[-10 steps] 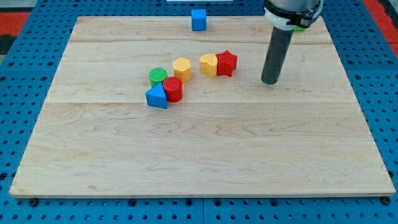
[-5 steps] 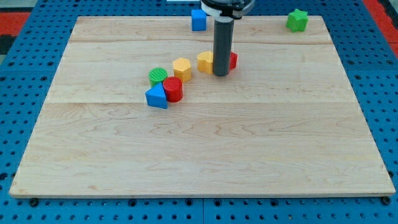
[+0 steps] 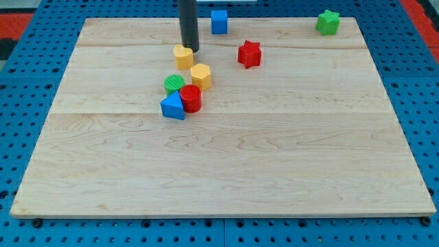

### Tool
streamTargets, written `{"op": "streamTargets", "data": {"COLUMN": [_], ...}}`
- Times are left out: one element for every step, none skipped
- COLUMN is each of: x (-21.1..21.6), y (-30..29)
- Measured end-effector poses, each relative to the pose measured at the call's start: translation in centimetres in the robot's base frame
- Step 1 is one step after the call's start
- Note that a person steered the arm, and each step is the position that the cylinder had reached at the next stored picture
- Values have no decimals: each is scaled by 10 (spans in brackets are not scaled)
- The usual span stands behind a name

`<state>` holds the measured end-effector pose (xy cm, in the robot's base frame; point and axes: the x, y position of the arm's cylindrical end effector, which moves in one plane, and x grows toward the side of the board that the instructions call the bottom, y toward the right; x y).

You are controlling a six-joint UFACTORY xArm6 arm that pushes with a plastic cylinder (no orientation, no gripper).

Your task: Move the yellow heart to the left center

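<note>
The yellow heart lies on the wooden board, left of centre in the view's upper part. My tip stands at the heart's upper right edge, touching it or nearly so. The dark rod rises from there out of the view's top. A yellow hexagon lies just below and to the right of the heart, a little apart from it.
A red star lies to the right of the tip. A green cylinder, a red cylinder and a blue triangle cluster below the hexagon. A blue cube and a green star sit at the top edge.
My tip swept from the view's right to the left and up, pushing the yellow heart away from the red star to the upper left. The red star shifted slightly upward.
</note>
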<state>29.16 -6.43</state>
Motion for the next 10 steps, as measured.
{"op": "streamTargets", "data": {"x": [17, 34, 55, 72, 87, 87, 83, 86, 100, 101], "y": [-4, -11, -22, -22, -33, -58, -73, -81, -80, -91]}}
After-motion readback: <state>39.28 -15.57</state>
